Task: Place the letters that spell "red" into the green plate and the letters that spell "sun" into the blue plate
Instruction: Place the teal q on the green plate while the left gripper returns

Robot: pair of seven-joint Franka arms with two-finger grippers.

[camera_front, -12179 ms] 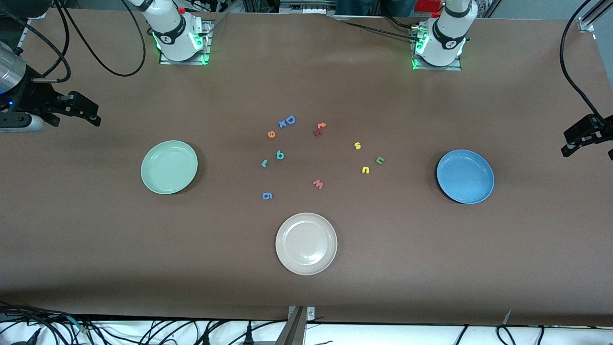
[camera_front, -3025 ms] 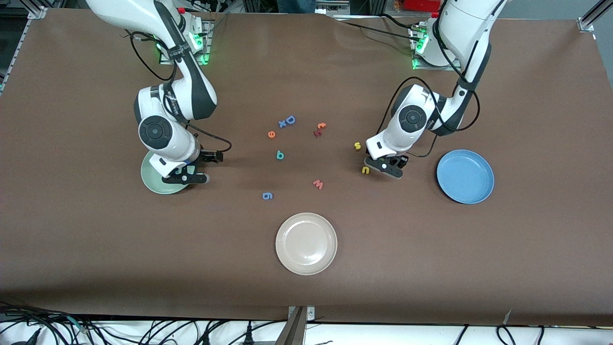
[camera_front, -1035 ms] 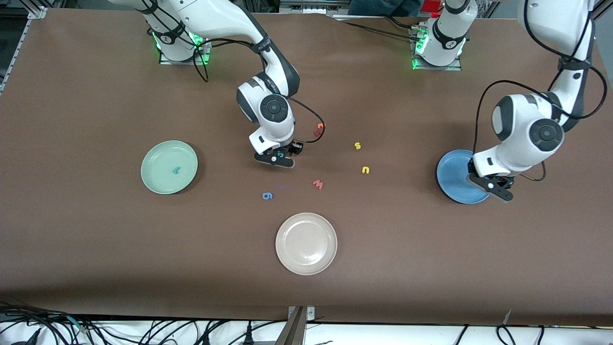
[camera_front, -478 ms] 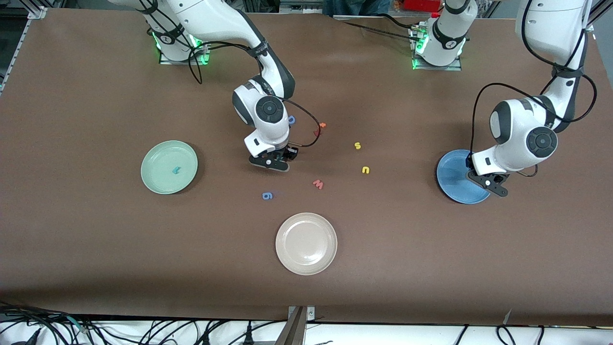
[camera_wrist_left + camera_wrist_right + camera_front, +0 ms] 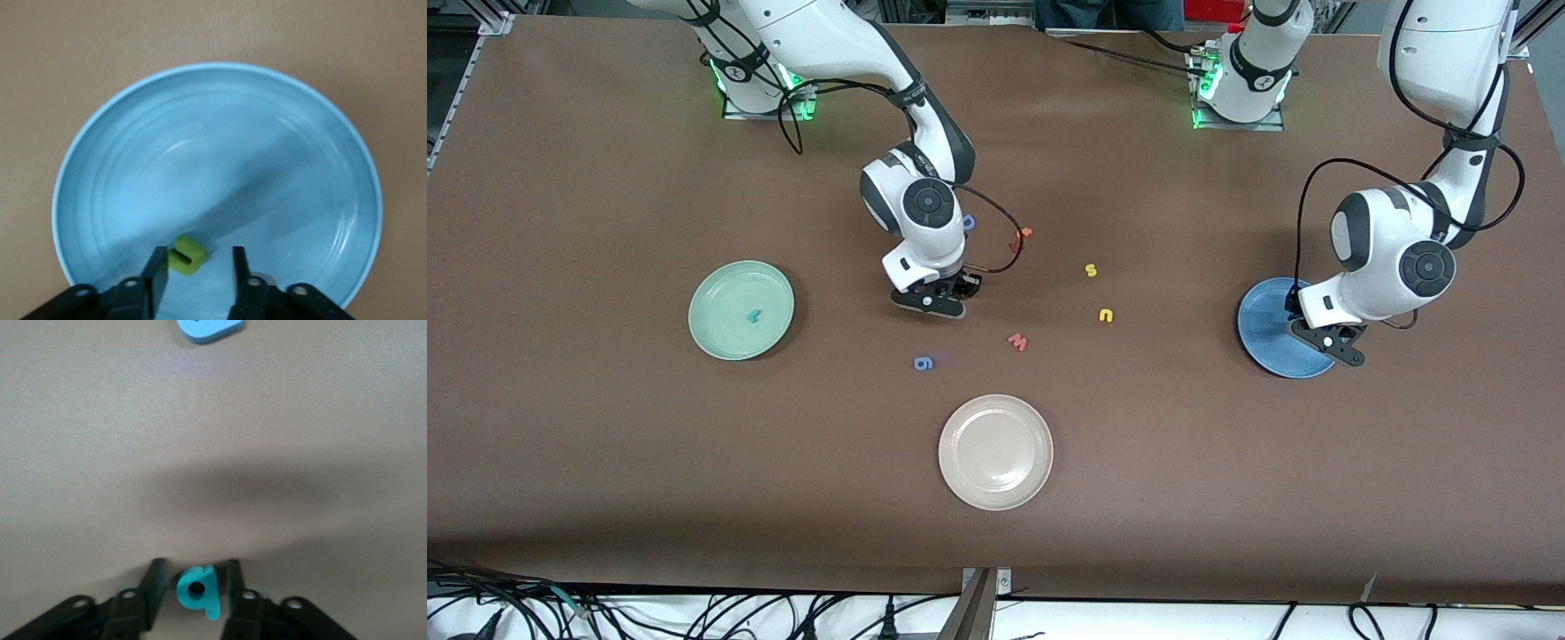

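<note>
The right gripper (image 5: 193, 577) stood at the table, its fingers flanking the teal d (image 5: 197, 589), contact not discernible; the left gripper (image 5: 195, 267) hung apart over the blue plate (image 5: 280, 173), the green letter (image 5: 186, 253) lying there between its fingers; only the front view showed the teal r (image 5: 754, 315) in the green plate (image 5: 720, 333); no writing legible.

A brown table (image 5: 605, 462) carries a mint-green plate (image 5: 720, 333) with a teal r (image 5: 754, 315), a blue plate (image 5: 280, 167) with a green letter (image 5: 186, 254), a cream plate (image 5: 995, 452) — plus a teal d (image 5: 198, 590), yellow s (image 5: 1090, 270), yellow u (image 5: 1105, 315), pink-red w (image 5: 1017, 341).
</note>
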